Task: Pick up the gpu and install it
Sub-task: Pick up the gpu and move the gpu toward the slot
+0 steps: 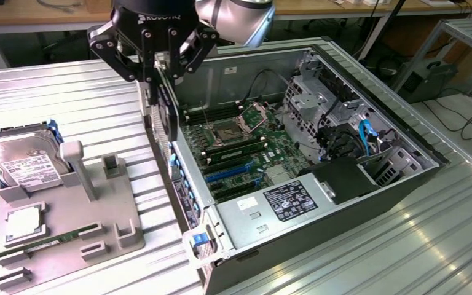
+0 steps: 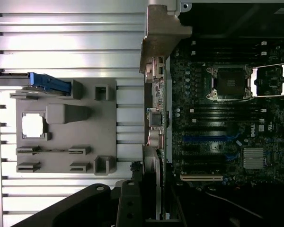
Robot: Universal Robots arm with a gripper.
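Ribbed metal table [image 1: 72, 92], matt plstc tray [image 1: 72, 212]

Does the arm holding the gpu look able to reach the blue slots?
Probably yes: the case lies open, nothing covers the blue slots, and the gpu hangs over the case's edge nearby.

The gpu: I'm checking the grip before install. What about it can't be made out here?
- The gpu face: exterior view, seen edge-on.
- Its top edge: exterior view, hidden inside the gripper.
- Whether its lower end touches the case wall: exterior view, dark overlap hides the gap.
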